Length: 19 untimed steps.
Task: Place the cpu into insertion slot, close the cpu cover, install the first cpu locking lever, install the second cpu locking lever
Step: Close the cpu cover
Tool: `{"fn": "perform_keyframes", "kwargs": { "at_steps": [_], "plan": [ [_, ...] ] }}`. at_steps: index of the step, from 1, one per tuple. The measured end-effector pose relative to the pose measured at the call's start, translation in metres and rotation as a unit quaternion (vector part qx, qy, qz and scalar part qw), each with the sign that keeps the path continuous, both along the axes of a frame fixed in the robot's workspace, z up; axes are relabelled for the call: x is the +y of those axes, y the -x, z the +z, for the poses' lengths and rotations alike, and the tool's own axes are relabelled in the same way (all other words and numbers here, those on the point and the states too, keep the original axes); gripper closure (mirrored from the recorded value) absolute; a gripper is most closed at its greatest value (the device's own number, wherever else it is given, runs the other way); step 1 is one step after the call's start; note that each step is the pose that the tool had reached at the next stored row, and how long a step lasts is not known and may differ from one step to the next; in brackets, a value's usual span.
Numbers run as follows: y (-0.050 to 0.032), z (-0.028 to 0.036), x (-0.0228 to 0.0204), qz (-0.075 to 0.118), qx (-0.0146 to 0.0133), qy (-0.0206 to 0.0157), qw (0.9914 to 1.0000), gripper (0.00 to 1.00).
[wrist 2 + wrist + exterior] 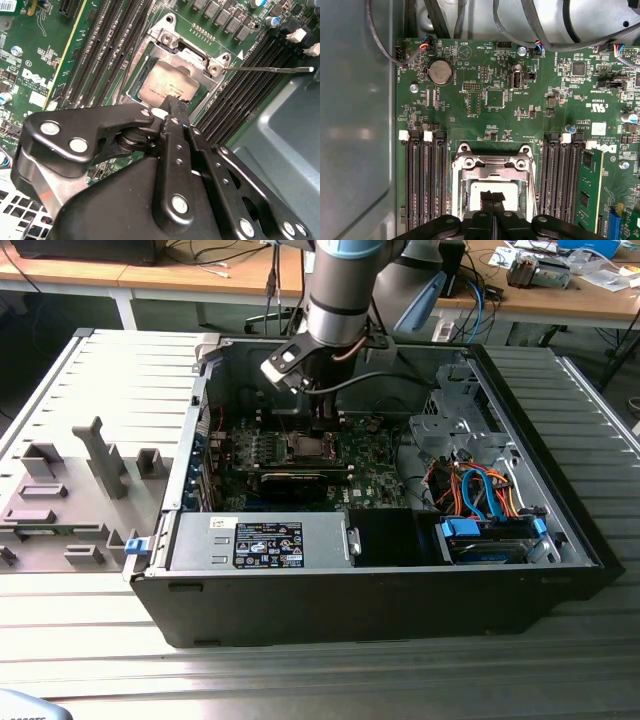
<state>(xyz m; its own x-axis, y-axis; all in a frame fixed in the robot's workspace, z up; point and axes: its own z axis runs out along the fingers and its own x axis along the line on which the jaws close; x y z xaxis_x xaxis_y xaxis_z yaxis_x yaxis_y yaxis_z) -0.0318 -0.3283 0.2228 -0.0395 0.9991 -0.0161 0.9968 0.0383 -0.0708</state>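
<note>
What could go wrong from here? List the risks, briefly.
1. The shut tool has its tip right over the cpu; pushing down too hard could stress the chip.
2. The thin locking lever juts free over the memory slots; a sideways move could snag it.

Silver-grey cylindrical arm (338, 295) wore a pale-blue joint cap (350, 248); black cable (380, 380) hung from wrist. Matte-black bar-linkage gripper (171, 105) was studded with round silver rivets (180, 202).

An open black computer case (400, 610) holds a green circuit board (451, 125), a coin battery (440, 72) and coloured cables (470, 490).
</note>
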Motion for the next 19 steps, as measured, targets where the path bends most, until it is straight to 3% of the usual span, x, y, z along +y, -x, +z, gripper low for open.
{"fn": "perform_keyframes", "kwargs": {
  "at_steps": [19],
  "plan": [
    [0.0036, -0.0054, 0.0000, 0.000, 0.0000, 0.0000, 1.00000, 0.89]
  ]
}}
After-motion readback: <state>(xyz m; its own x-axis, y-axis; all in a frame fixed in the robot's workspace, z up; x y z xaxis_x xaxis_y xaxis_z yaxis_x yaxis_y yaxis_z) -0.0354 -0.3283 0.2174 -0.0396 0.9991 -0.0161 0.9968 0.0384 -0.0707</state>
